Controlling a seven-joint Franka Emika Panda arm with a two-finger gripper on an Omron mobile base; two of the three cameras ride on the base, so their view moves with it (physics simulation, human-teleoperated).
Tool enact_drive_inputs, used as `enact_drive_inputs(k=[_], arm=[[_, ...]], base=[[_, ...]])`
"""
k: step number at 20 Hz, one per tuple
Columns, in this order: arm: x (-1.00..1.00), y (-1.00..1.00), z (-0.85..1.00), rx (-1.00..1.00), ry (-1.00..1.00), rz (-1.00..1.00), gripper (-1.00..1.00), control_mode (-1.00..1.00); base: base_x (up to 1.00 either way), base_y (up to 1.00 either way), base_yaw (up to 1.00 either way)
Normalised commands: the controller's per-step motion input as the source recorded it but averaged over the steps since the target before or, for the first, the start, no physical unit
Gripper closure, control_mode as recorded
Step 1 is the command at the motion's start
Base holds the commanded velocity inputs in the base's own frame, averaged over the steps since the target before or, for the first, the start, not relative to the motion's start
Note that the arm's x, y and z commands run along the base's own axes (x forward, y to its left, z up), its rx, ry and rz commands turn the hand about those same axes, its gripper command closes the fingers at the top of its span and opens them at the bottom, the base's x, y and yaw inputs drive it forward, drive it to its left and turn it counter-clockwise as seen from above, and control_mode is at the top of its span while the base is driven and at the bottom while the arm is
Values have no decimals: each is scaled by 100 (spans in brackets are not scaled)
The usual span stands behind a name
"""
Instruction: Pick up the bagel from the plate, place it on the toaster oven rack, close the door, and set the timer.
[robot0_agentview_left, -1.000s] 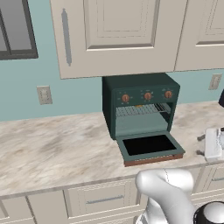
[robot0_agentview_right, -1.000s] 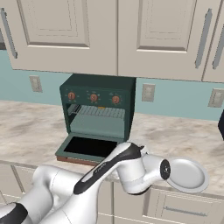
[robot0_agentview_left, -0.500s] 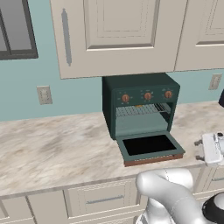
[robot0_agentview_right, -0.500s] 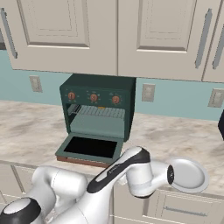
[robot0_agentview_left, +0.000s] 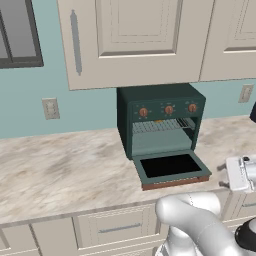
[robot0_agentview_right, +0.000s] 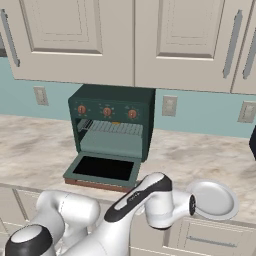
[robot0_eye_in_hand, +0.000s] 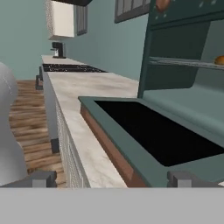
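Note:
The dark green toaster oven stands with its door (robot0_agentview_left: 170, 167) folded down flat, black glass up. The bagel (robot0_agentview_left: 158, 121) lies on the wire rack (robot0_agentview_left: 161, 126) inside, a small golden spot; in the hand view the bagel (robot0_eye_in_hand: 220, 60) peeks in at the right edge on the rack (robot0_eye_in_hand: 188, 63). The white plate (robot0_agentview_right: 212, 199) sits bare near the counter's front, right of the oven. My gripper (robot0_eye_in_hand: 113, 178) is open with nothing in it, level with the door (robot0_eye_in_hand: 162, 140) and facing its side edge. From the left base, the gripper (robot0_agentview_left: 232, 174) hangs right of the door. The timer (robot0_agentview_left: 192, 107) is the right-end knob.
Two more copper knobs (robot0_agentview_left: 143, 112) sit left of the timer. Wall cabinets (robot0_agentview_left: 140, 40) hang just above the oven. An outlet (robot0_agentview_right: 169, 105) is on the wall to its right. The marble counter (robot0_agentview_left: 65, 170) runs wide to the left; the counter edge (robot0_eye_in_hand: 70, 131) drops to wooden floor.
The hand has sunk slightly beside the plate and the arm's elbow has swung a little. The jaws stayed open. Oven, door and bagel have not moved.

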Motion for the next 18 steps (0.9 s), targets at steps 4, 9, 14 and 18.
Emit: enact_drive_inputs(k=[4, 9, 14, 18], arm=[[3, 6, -20, 4, 0, 0, -100, -100], [7, 0, -16, 7, 5, 0, -100, -100], [22, 0, -2, 10, 2, 1, -100, -100], [19, 0, -11, 10, 6, 6, -100, -100]], base=[[0, 0, 0], [0, 0, 0], [0, 0, 0], [0, 0, 0]])
